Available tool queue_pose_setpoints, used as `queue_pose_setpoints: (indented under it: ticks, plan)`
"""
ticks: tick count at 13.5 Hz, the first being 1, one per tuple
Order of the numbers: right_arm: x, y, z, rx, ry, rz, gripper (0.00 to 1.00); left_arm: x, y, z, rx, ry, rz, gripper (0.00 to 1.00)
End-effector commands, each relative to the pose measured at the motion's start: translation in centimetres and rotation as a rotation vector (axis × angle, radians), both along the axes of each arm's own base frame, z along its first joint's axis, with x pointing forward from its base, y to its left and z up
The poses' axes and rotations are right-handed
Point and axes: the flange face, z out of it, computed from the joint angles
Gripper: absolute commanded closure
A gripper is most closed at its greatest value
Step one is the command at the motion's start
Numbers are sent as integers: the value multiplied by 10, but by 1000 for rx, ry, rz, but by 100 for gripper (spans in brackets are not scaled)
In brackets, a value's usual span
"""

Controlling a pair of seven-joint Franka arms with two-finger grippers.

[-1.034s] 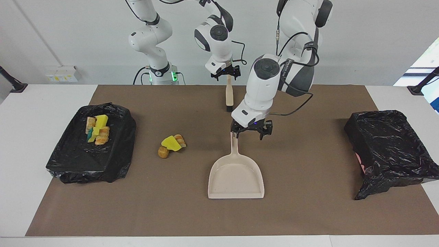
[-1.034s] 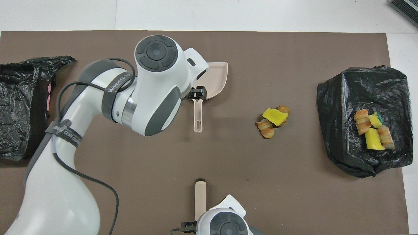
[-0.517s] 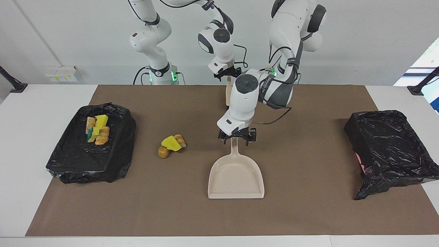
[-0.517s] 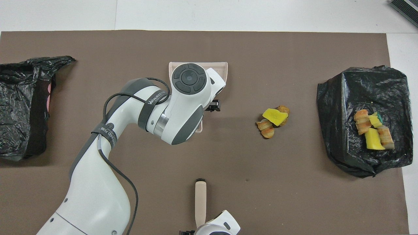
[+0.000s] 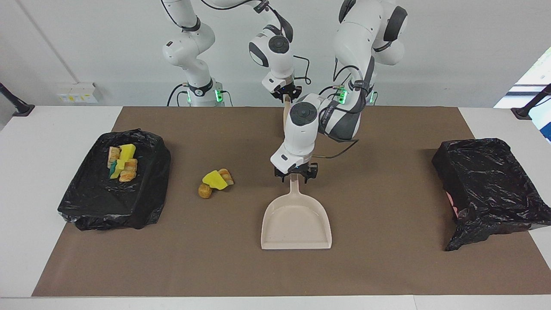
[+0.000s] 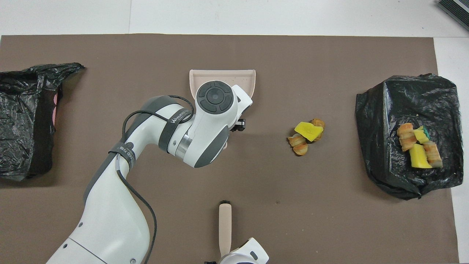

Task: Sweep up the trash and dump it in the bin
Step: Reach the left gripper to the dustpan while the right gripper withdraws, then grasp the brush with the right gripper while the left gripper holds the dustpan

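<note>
1. Trash (image 5: 215,182): loose pile mid-tabletop, beside dustpan (image 5: 296,224), toward right arm's end; more trash in black-lined bin (image 5: 90,202) there.
2. Left pincer (image 5: 296,175) at dustpan handle, grip cannot tell.
3. Right pincer (image 5: 286,94) closed on brush (image 6: 225,225) handle, robots' edge.

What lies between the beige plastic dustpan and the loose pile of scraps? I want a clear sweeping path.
Nothing: only bare brown mat separates the beige plastic dustpan from the loose pile of yellow sponge and bread-like scraps, as both views show.
</note>
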Motion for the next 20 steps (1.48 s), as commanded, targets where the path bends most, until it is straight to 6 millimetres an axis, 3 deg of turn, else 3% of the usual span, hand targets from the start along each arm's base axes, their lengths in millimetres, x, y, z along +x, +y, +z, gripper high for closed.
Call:
queue_pose_setpoints:
  ticks: [1,3,5,8,11,14,17,20]
  plan:
    - [1,2,-5,11,2,-42,100,-4,3,6,-1,-20,7,82]
    - [6,3,-2,17,3,-38,100,-8,2,5,7,-11,1,100]
    - [10,-4,6,4,15,-42,100,-8,6,10,10,-6,4,100]
    - [32,-37,42,-37,12,-44,100,1,27,38,4,-18,-23,100]
    - [57,-80,73,-85,7,-47,100,16,66,55,24,5,-224,100]
    - [103,-128,100,-189,-5,-19,100,22,93,59,38,52,-471,100]
    - [151,-196,105,-274,-44,85,100,30,117,55,33,83,-782,100]
    - [191,-251,92,-329,-49,220,100,19,116,53,40,111,-892,100]
